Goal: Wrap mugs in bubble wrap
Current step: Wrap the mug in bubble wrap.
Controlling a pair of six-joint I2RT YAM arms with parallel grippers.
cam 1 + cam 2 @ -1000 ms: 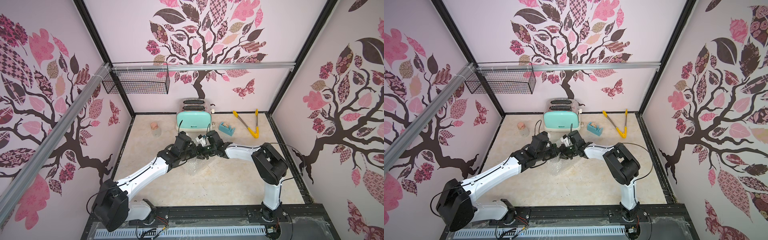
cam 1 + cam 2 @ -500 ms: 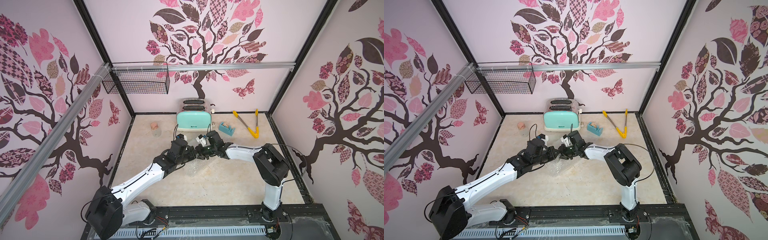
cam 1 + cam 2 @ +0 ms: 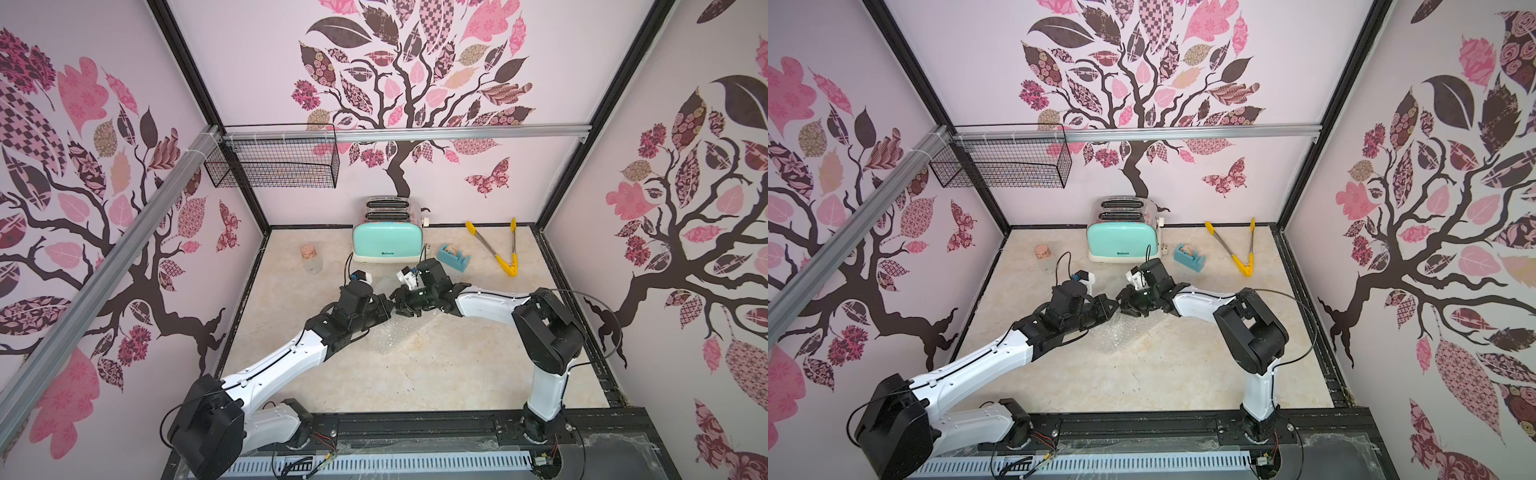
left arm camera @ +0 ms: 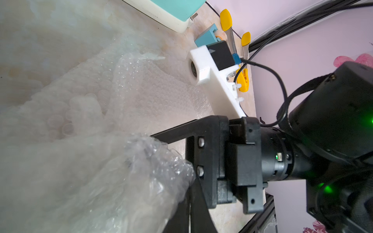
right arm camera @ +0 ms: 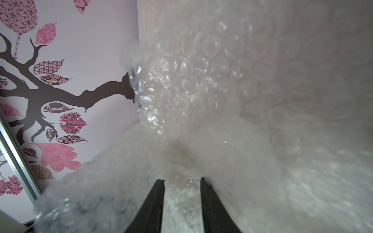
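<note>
Crinkly transparent bubble wrap lies on the table mid-way, bunched up where both arms meet. My left gripper comes in from the left. In the left wrist view this gripper is shut, its tips buried in a gathered bunch of the wrap. My right gripper faces it from the right, almost tip to tip. In the right wrist view its fingers stand apart around the gripper's middle, with wrap between and beyond them.
A mint toaster stands at the back, close behind the grippers. A corked glass jar is to its left; a blue tape dispenser and yellow-tipped tongs are to its right. A wire basket hangs on the back left wall.
The right gripper's jaws have spread apart. The left arm's shoulder has swung left and its wrist has drawn slightly toward the front, still shut on the wrap.
</note>
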